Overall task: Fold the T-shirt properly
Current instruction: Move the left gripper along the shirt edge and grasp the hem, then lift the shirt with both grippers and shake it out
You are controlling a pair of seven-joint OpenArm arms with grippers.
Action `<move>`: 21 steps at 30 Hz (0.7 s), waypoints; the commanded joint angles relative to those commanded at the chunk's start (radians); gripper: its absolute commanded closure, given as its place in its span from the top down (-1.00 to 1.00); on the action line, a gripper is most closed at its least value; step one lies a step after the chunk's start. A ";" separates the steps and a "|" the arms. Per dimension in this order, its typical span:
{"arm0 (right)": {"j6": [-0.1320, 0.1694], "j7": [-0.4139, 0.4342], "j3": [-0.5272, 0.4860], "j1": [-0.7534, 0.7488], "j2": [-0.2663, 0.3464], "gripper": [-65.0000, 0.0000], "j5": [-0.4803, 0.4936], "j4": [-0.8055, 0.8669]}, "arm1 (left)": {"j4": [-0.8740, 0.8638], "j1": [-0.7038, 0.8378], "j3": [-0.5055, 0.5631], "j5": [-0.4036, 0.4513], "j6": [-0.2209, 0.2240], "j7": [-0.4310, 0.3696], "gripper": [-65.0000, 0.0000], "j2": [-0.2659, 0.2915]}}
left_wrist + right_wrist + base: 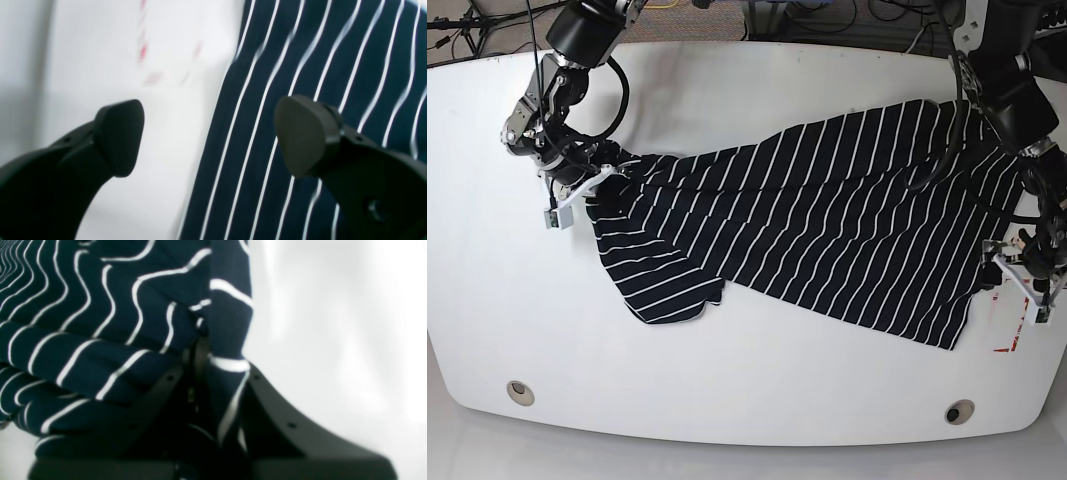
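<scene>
While T-shirt (827,220) lies spread diagonally across white table (747,400), our right gripper (203,353) pinches its edge, likely to drag cloth flat; left gripper (210,136), fingers spread, hovers over opposite hem, grasping nothing.

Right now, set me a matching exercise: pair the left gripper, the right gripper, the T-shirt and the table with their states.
Things:
1. left gripper
2. right gripper
3. T-shirt
4. table

States:
A. spread out, wrinkled, dark with white stripes
B. shut on fabric
C. white, with red marks near one edge
D. open, straddling the cloth's edge

Pairs: 1-D, 2-B, 3-A, 4-C
</scene>
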 joint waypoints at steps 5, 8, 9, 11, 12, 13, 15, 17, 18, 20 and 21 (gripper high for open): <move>0.000 0.000 0.000 0.000 0.002 -0.88 0.000 0.000 | -0.249 -0.100 0.006 0.000 0.061 -0.129 0.88 -0.031; 0.000 0.000 0.000 0.000 0.002 -0.88 0.000 0.000 | -0.371 -0.141 0.008 0.000 0.081 -0.212 0.88 -0.043; 0.000 0.000 0.000 0.002 0.002 -0.88 0.000 0.000 | -0.423 -0.157 0.015 0.000 0.075 -0.242 0.88 -0.046; 0.000 0.000 0.000 0.002 0.002 -0.88 0.000 0.000 | -0.477 -0.178 0.038 0.000 0.072 -0.272 0.88 -0.046; 0.000 0.000 0.000 0.002 0.002 -0.88 0.000 0.000 | -0.503 -0.189 0.058 -0.002 0.072 -0.287 0.88 -0.046; 0.000 0.000 0.000 0.002 0.002 -0.88 0.000 0.000 | -0.517 -0.195 0.071 -0.002 0.072 -0.295 0.88 -0.046; 0.000 0.000 0.000 0.003 0.002 -0.88 0.003 0.000 | -0.548 -0.203 0.097 -0.006 0.072 -0.319 0.89 -0.046; 0.000 0.000 0.000 0.003 0.002 -0.88 0.008 0.000 | -0.569 -0.207 0.107 -0.008 0.075 -0.338 0.89 -0.044; 0.000 0.000 0.000 0.003 0.002 -0.88 0.008 0.000 | -0.578 -0.207 0.112 -0.008 0.075 -0.348 0.89 -0.043; 0.000 0.000 0.000 0.003 0.000 -0.88 0.008 0.000 | -0.597 -0.207 0.114 -0.008 0.077 -0.362 0.89 -0.040; 0.000 0.000 0.000 0.003 0.000 -0.88 0.008 0.000 | -0.611 -0.209 0.114 -0.006 0.077 -0.371 0.89 -0.037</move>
